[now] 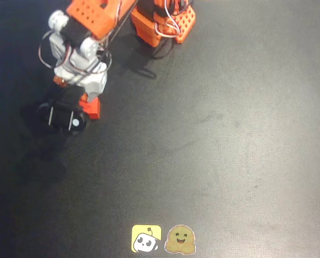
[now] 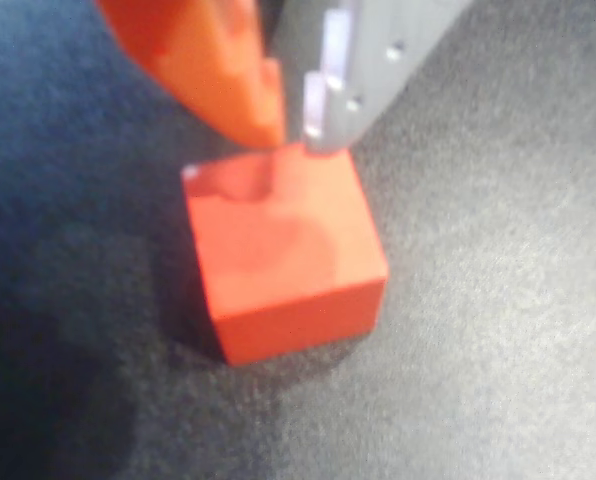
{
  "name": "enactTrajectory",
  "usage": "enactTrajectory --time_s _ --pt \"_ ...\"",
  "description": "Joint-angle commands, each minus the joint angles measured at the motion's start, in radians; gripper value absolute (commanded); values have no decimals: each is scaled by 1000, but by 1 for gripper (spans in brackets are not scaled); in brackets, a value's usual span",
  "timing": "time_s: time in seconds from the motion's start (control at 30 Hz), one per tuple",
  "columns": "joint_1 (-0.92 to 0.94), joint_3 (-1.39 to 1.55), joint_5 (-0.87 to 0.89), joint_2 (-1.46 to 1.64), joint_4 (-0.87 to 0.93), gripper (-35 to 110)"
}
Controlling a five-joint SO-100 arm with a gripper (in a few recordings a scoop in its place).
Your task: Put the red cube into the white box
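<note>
— Jaws first: what do they show?
— Both tips of the gripper (image 2: 293, 125) sit at the upper middle of the wrist view, an orange finger (image 2: 203, 60) beside a grey one (image 2: 363, 60), close together with a narrow gap; they touch or nearly touch the far top edge of the red cube (image 2: 288, 255); whether they pinch anything I cannot tell.
— And the bigger things?
— Dark table (image 1: 230, 134) spans the overhead view; the arm (image 1: 82, 48) reaches from the upper middle down to the upper left; two stickers (image 1: 162, 239) lie at the bottom edge.
— The cube?
— It rests on the table at the centre of the wrist view; a red-orange corner (image 1: 93, 110) under the arm in the overhead view may be it.
</note>
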Motion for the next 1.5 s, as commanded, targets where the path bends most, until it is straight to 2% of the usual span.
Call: enactTrajectory --time_s 0.0,0.1,0.43,0.73,0.97,1.47 --pt "5 -41 18 -11 -15 13" --pt "-8 -43 18 -17 -9 21" --pt "-78 -46 17 -49 25 24" --pt "-81 -51 -183 -46 29 24" --pt "-98 -41 -209 -48 21 24" --pt "-89 23 -216 -181 -152 25"
